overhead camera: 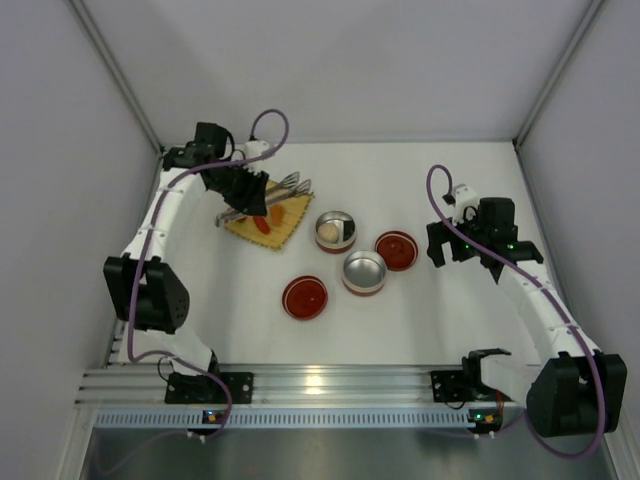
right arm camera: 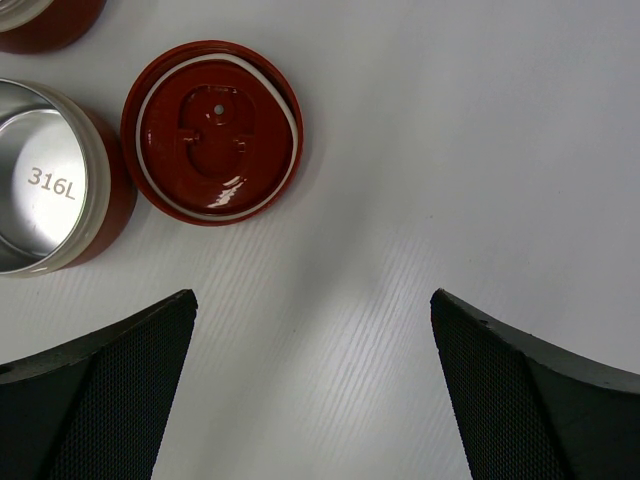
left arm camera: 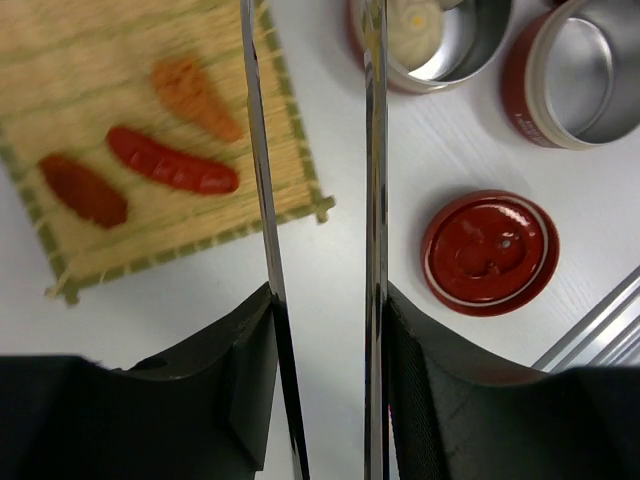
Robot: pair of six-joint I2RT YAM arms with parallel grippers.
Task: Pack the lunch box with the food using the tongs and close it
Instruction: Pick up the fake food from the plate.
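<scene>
The left gripper (left arm camera: 328, 310) has its jaws clamped on the long slim silver metal tongs (left arm camera: 373, 180), over the yellow woven mat (left arm camera: 60, 260) at far left. A red elongated food piece (left arm camera: 172, 162) and an orange one (left arm camera: 195, 97) lie on the mat. A white round piece (left arm camera: 412, 30) sits in a round steel lunch-box bowl (left arm camera: 455, 60). The right gripper (right arm camera: 312, 300) hangs at right, jaws wide apart, near a round red lid (right arm camera: 212, 132).
</scene>
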